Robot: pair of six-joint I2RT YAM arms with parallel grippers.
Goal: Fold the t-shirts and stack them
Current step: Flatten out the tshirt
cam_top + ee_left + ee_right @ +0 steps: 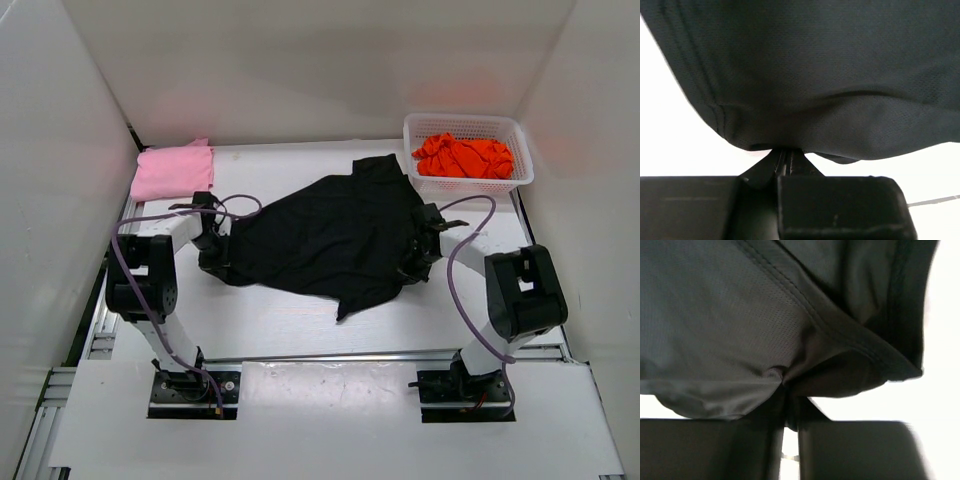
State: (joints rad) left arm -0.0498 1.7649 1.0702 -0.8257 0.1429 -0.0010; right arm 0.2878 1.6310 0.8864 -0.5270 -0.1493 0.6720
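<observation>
A black t-shirt (330, 235) lies spread and rumpled across the middle of the table. My left gripper (212, 258) is shut on its left edge; the left wrist view shows the jaws pinched together at the cloth's fold (785, 152). My right gripper (415, 262) is shut on the shirt's right edge, where a hem is bunched between the jaws (785, 382). A light pink t-shirt (172, 170) lies folded at the back left. An orange t-shirt (462, 156) sits crumpled in the basket.
The white mesh basket (520, 170) stands at the back right corner. White walls close in the table on three sides. Purple cables loop off both arms near the shirt's edges.
</observation>
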